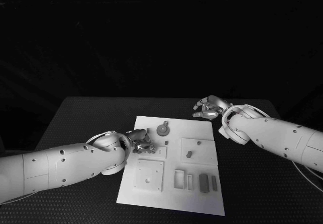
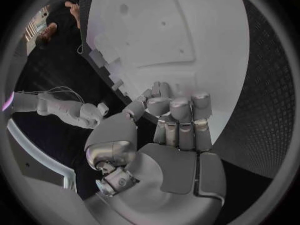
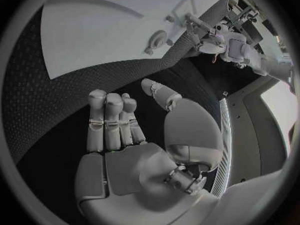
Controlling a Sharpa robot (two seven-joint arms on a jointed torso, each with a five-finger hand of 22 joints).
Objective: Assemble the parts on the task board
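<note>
My left robot hand (image 1: 139,141) hovers above the left edge of the task board (image 1: 202,123), fingers curled together beside the small slotted plate there. Something small may sit under my fingertips, but I cannot tell whether I am holding a part or nothing at all. My right robot hand (image 1: 210,108) hangs over the bare desk (image 1: 87,112) just past the board's far right corner, fingers loosely bent and carrying nothing.

Ahead of my left robot hand lies a round part (image 1: 163,129) flat on the board; toward my right side a small peg-like part (image 1: 189,153) rests on a square plate, and nearer me a row of narrow parts (image 1: 203,180) lies beside a frame. From how loosely these lie, I judge the assembly barely begun, with most parts yet to be seated.
</note>
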